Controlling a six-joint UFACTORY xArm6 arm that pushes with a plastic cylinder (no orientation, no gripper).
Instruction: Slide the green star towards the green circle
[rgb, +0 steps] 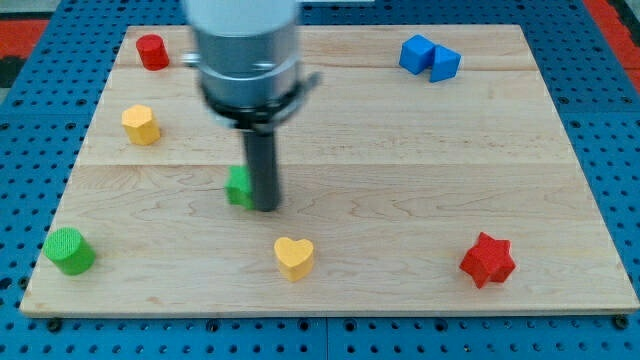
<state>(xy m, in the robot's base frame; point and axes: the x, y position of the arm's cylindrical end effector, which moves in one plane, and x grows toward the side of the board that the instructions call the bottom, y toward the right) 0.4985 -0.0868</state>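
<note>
The green star (238, 187) lies left of the board's middle, partly hidden by my rod. My tip (266, 208) is moving low over the board right against the star's right side. The green circle (69, 250), a short cylinder, stands near the board's bottom left corner, well to the left of and below the star.
A yellow heart (294, 257) lies below my tip. A yellow block (141, 124) and a red cylinder (152, 51) are at the upper left. A blue block (429, 57) is at the top right, a red star (487, 260) at the bottom right. The wooden board (400, 180) sits on a blue pegboard.
</note>
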